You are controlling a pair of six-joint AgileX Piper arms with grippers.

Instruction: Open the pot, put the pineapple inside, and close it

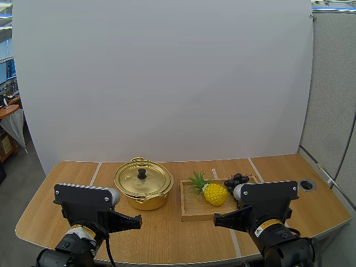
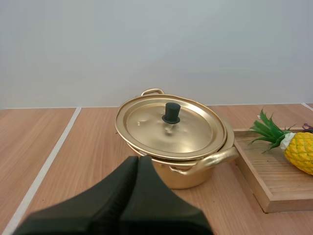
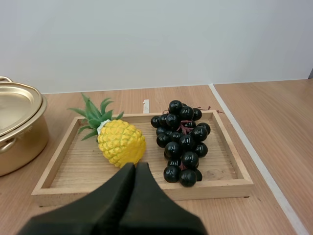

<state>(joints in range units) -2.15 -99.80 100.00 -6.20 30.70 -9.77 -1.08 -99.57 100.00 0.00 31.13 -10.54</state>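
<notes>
A gold pot stands mid-table, its lid on it with a black knob. To its right a yellow pineapple with green leaves lies on a wooden tray. My left gripper is shut on nothing, in front of the pot. My right gripper is shut too, just short of the tray's front edge near the pineapple.
A bunch of dark grapes lies on the tray right of the pineapple. A round grommet hole sits at the table's right end. Bare wood stretches left of the pot and right of the tray.
</notes>
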